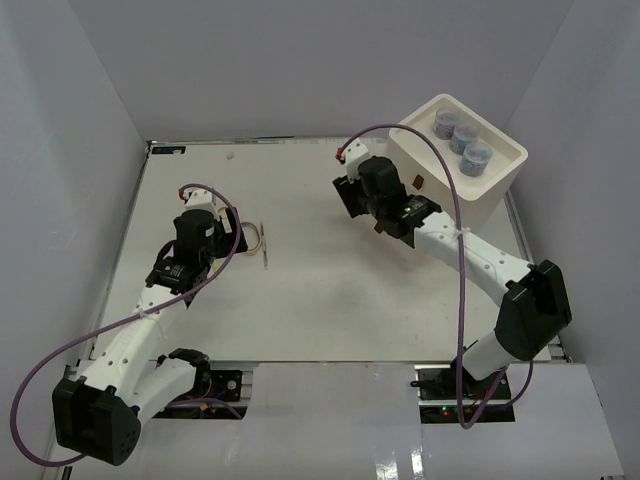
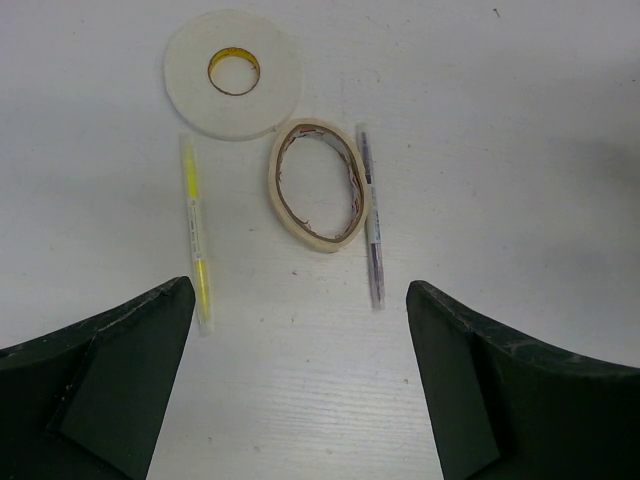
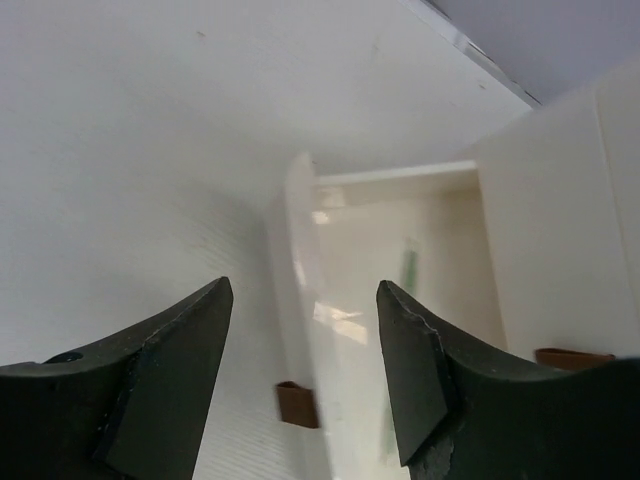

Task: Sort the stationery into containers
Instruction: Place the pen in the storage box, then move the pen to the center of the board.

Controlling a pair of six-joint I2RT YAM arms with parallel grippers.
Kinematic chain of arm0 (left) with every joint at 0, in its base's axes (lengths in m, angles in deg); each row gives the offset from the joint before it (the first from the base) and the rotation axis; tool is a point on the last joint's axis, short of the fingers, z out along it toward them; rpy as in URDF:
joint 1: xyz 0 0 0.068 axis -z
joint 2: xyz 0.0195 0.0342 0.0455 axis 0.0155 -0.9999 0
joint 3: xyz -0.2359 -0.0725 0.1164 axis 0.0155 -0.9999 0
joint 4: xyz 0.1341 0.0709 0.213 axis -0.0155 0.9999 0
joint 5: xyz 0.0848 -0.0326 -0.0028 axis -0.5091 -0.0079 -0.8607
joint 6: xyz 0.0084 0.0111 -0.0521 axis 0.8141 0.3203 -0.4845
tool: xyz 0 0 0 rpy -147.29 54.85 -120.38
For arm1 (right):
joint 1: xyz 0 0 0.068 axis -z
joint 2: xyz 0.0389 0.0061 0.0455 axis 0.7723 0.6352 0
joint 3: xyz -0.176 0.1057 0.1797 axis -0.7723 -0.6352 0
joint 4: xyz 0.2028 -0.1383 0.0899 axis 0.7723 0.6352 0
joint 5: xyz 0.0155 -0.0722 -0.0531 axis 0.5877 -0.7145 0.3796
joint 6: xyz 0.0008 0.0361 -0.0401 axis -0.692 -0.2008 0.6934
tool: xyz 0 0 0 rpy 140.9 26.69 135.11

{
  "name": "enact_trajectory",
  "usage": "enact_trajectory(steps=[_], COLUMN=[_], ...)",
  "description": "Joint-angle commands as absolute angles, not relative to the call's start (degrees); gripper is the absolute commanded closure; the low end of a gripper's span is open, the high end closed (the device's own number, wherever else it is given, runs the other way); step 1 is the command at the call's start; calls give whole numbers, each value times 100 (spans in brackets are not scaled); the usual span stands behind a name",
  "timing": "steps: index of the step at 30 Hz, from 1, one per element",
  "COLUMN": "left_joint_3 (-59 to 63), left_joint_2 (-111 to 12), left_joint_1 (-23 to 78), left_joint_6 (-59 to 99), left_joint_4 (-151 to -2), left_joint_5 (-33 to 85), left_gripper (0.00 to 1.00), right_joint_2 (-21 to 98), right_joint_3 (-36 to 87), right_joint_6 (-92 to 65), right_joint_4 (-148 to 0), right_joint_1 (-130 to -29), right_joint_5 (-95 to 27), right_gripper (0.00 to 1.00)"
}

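The white drawer box (image 1: 495, 185) stands at the back right, with three grey-blue jars (image 1: 462, 138) in its top tray. My right gripper (image 1: 365, 200) hovers open and empty beside it, over a pulled-out drawer (image 3: 296, 250) with a brown handle (image 3: 297, 404); a green item (image 3: 408, 268) lies inside. My left gripper (image 2: 300, 300) is open and empty above the table. Just ahead of it lie a flat white tape ring (image 2: 232, 73), a tan loop (image 2: 318, 183), a yellow pen (image 2: 196, 232) and a dark pen (image 2: 371, 215). The loop (image 1: 255, 235) also shows in the top view.
A second brown handle (image 3: 572, 357) shows on the box front to the right of the drawer. White walls enclose the table on the left, back and right. My right arm reaches across the table's right half.
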State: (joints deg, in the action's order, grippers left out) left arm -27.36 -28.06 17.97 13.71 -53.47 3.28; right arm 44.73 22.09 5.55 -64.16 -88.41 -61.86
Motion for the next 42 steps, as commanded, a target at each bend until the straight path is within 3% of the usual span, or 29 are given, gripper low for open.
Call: enact_trajectory(steps=[1, 8, 16, 33, 38, 41, 42], left_joint_3=[-2754, -2737, -2772, -2789, -2789, -2790, -2790], left_joint_2=[-2728, -2632, -2447, -2332, -2350, -2376, -2394], left_joint_1=[1785, 1794, 1794, 1785, 1785, 1785, 1785], left_joint_6=[1401, 1304, 1242, 1234, 1242, 1242, 1242], left_joint_4=[-5388, -5309, -5309, -5335, -5335, -5326, -5326], left_joint_5=[227, -133, -344, -248, -248, -265, -257], left_gripper=[2, 2, 2, 2, 2, 2, 2], right_joint_2=[4657, 5905, 7487, 8710, 8895, 8930, 8869], right_joint_3=[2715, 3303, 4236, 4491, 4597, 4544, 4422], right_joint_6=[-570, -2038, -2303, -2540, -2435, -2400, -2391], right_joint_4=[-6523, -6980, -7059, -7674, -7692, -7692, -7684], right_joint_1=[-9449, -10118, -10699, -10954, -10936, -10805, -10709], right_joint_5=[-5982, -5859, -5912, -6263, -6702, -6729, -6729], right_gripper=[34, 34, 34, 36, 43, 53, 61])
